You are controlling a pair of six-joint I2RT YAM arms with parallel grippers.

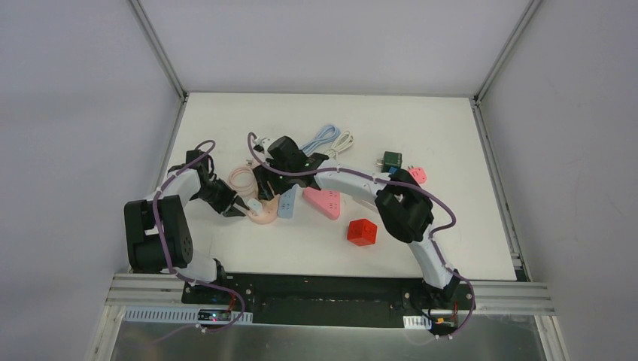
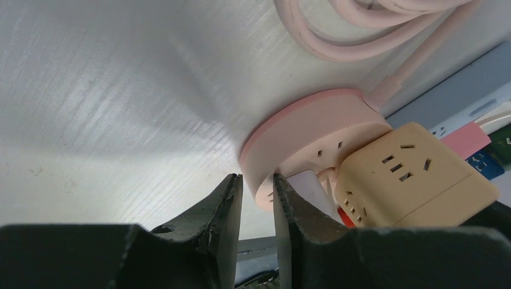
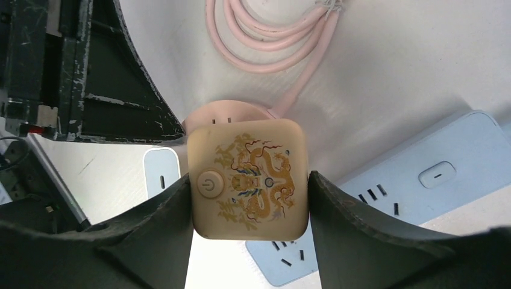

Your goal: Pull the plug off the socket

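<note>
A round pink socket (image 2: 307, 129) lies on the white table, with a cream cube plug (image 3: 248, 177) printed with a dragon plugged into its top. My right gripper (image 3: 248, 189) is shut on the cube's two sides from above. My left gripper (image 2: 258, 180) pinches the socket's near rim, its jaws nearly closed on it. In the top view both grippers meet over the socket (image 1: 259, 216), left gripper (image 1: 241, 206) at its left, right gripper (image 1: 265, 188) above it, hiding the cube. A white plug (image 2: 307, 188) sits in the socket beside the cube.
The socket's pink cord (image 3: 271, 42) is coiled behind it. A light blue power strip (image 3: 434, 174) lies just right of the socket. A pink strip (image 1: 322, 201), a red cube (image 1: 362, 232), a green adapter (image 1: 391, 161) and coiled cables (image 1: 323, 139) lie further right.
</note>
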